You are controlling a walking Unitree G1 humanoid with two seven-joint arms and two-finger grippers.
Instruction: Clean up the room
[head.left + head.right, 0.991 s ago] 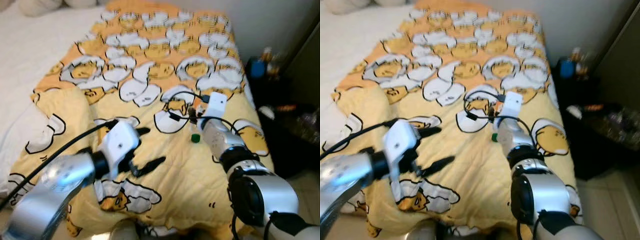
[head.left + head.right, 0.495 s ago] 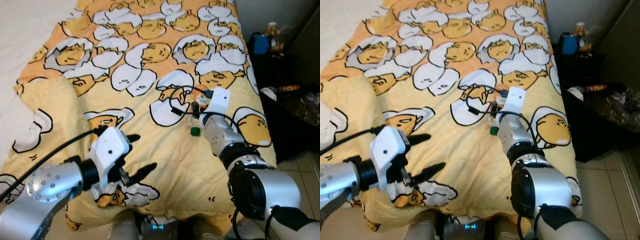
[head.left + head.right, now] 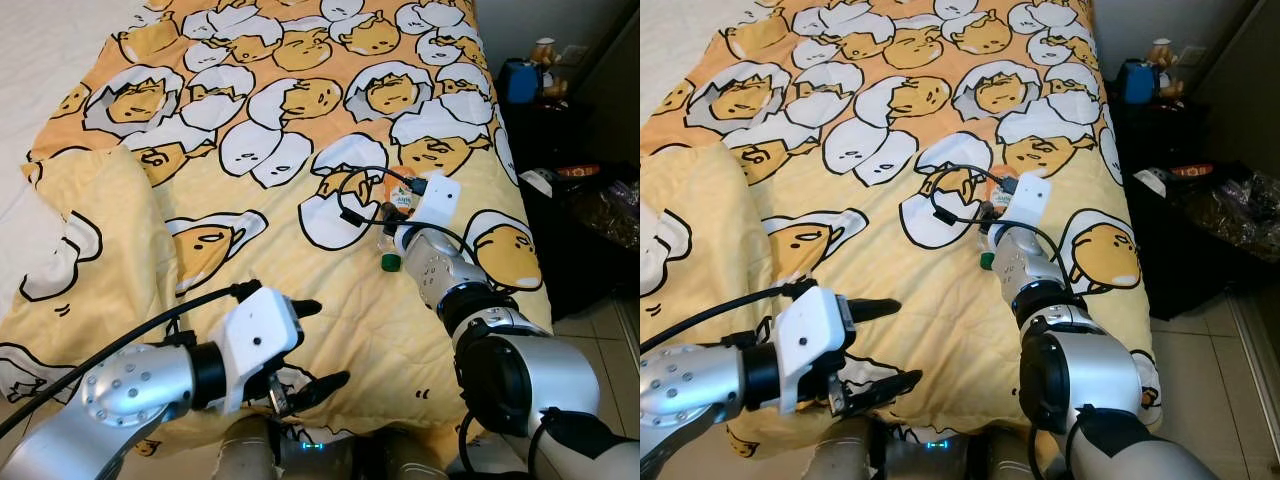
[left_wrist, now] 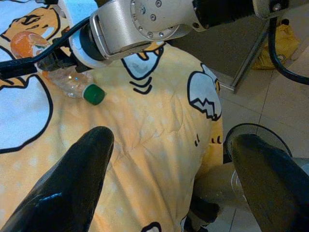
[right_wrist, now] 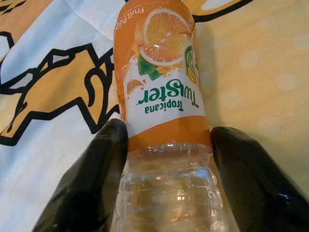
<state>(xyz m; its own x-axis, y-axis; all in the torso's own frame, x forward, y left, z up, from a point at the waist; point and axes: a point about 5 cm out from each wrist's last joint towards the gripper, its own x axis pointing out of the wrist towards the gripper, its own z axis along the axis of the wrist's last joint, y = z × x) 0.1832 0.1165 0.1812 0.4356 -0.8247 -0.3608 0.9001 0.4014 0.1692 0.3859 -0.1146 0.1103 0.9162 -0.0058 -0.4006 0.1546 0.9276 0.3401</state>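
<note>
My right gripper (image 5: pixel 164 179) has stayed down on the yellow bedspread (image 3: pixel 330 300), fingers pressed to both sides of the juice bottle (image 5: pixel 164 121) lying there, left gripper (image 3: pixel 300 345) spread idle; I judge a lift next.

Before me stands a bed (image 3: pixel 40 60) with a white sheet, covered by a yellow egg-print quilt (image 3: pixel 300 120). A clear bottle (image 5: pixel 166 145) with an orange label and green cap lies on the quilt near the bed's right edge, my right gripper's fingers (image 5: pixel 91 179) on either side.
</note>
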